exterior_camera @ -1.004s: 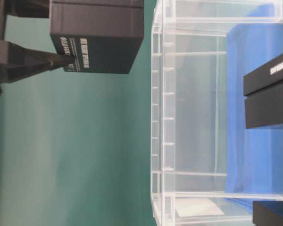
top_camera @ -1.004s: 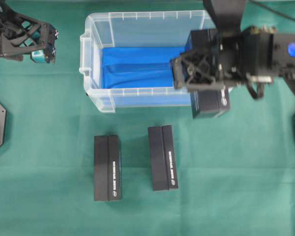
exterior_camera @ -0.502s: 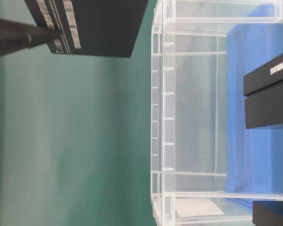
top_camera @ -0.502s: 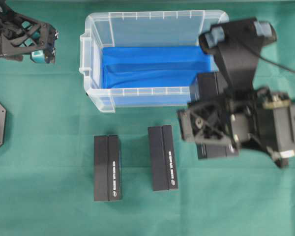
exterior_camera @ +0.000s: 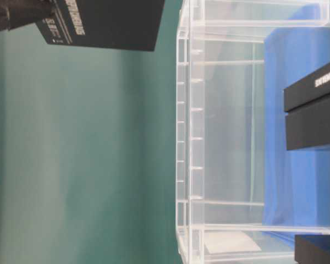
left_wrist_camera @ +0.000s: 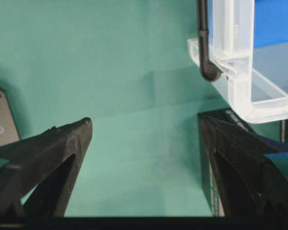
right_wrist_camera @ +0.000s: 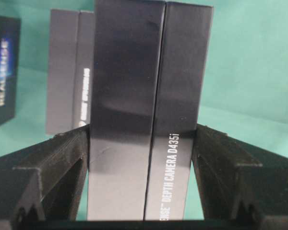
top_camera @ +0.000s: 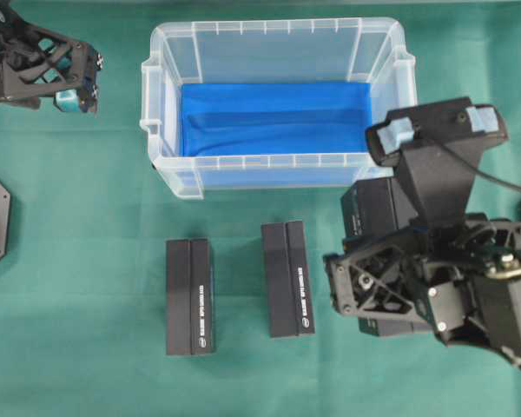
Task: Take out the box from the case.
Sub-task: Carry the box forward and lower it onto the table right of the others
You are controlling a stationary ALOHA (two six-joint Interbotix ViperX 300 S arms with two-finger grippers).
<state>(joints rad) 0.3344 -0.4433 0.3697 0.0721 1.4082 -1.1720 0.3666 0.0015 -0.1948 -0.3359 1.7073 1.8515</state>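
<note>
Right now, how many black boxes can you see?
3: two lie side by side on the green cloth below the tub, one left, one right; the third is clamped in the right gripper.

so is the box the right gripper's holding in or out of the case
Out. The box sits clamped in the right gripper over the green cloth, outside the case rim.
</note>
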